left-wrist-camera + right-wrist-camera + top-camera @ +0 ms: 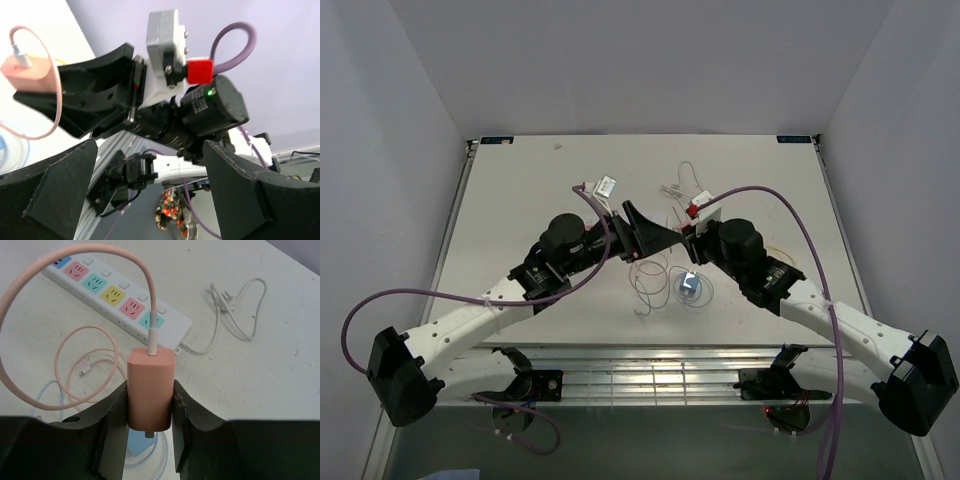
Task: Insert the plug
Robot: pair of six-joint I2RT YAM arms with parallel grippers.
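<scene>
Pinching pink charger (150, 375), right gripper (149, 402) seemingly hovers.

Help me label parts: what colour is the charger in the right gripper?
The charger is salmon pink, clearest in the right wrist view.

We are looking at a white table (520, 200). A light blue charger (688, 287) is lying on it, its thin blue cable (35, 400) looping around it. Beyond the charger and to its left, a small white tag (606, 186) is showing.
</scene>
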